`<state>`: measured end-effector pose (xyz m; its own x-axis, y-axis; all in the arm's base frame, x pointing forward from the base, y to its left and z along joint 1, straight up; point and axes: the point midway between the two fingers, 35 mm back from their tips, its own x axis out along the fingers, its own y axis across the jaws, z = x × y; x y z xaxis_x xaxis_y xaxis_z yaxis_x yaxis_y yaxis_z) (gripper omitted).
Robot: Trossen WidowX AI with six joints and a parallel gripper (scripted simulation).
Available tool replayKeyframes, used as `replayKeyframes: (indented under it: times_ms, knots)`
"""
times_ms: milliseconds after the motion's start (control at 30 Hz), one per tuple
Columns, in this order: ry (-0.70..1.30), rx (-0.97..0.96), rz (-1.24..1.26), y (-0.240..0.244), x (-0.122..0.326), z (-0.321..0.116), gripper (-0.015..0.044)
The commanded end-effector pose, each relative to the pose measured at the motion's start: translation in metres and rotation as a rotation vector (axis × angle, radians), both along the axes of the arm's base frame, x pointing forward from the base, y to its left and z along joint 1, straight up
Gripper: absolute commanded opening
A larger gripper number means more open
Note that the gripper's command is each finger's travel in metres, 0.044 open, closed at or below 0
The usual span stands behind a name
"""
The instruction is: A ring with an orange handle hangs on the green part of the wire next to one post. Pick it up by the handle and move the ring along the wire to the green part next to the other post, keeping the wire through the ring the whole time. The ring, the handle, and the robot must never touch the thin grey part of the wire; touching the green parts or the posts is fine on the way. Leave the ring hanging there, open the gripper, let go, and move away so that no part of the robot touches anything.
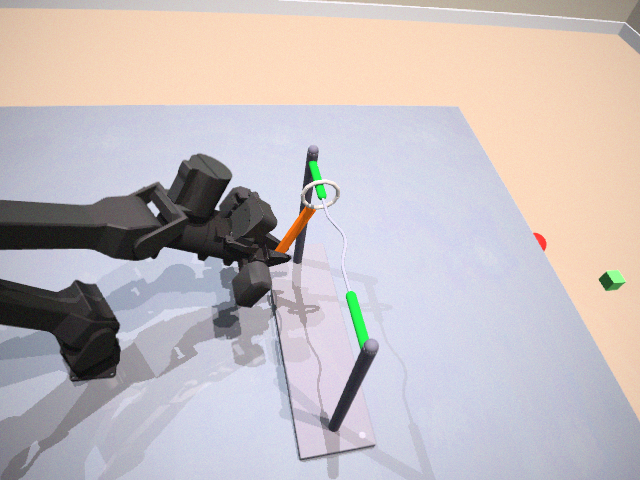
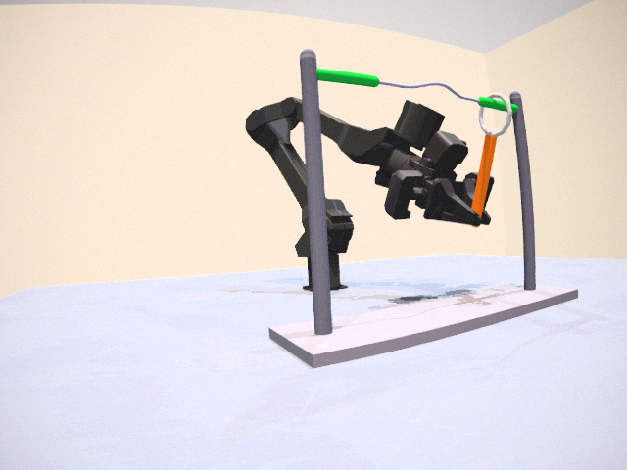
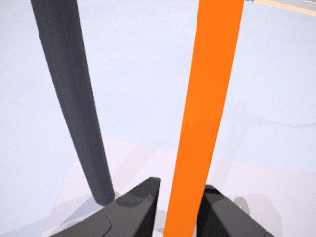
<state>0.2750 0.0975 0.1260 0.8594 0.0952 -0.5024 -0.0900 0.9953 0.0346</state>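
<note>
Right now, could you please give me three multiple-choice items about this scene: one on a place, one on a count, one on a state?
1. Where does the ring hang?
A. On the green wire part beside the post nearest the hand
B. On the thin grey wire
C. On the base plate

2. How many green wire parts are there?
A. One
B. Two
C. Three

3. How do the hand's fingers stand at the orange handle?
A. Clamped tight on it
B. Slightly apart, a gap on each side
C. Far away from it

Answers:
1 A: the ring circles the green wire part by that post.
2 B: a second one is by the other post.
3 B: the hand shows floor between its fingers and the orange handle.
</note>
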Motion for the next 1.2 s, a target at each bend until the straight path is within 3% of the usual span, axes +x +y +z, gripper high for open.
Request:
replayKeyframes:
  times_ms: [0, 633, 1167]
  knots:
    - [0.000, 0.000, -0.001, 0.000, -0.001, 0.001, 0.0160]
    - [0.004, 0.000, -0.005, -0.005, -0.043, 0.024, 0.0160]
    - [0.004, 0.000, -0.005, -0.005, -0.043, 0.024, 0.0160]
